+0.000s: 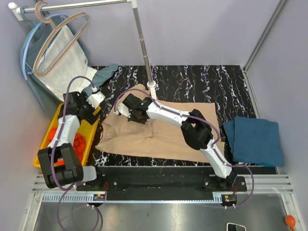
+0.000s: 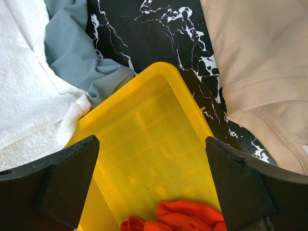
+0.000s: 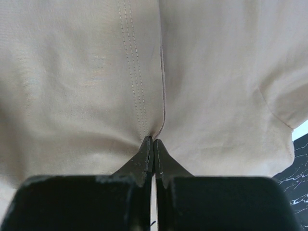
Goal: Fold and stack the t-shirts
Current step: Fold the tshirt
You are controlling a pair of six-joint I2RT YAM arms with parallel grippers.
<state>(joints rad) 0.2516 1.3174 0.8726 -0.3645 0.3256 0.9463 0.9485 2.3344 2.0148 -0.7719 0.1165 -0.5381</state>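
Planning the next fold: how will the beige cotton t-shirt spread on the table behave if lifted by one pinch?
Probably floppy: the beige cotton t-shirt creases toward the shut right gripper. Likely light, since it lies thin and flat on the black marbled table.

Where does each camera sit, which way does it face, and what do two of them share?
Top external: above and behind the robot, looking down at the table, beige t-shirt and blue t-shirt; left arm and right arm show.
Left wrist: on the left arm, looking down into the yellow bin with the orange t-shirt; the open left gripper frames it.
Right wrist: on the right arm, close over the beige t-shirt; the right gripper shows, shut on it.
Shared: all three see the beige t-shirt.
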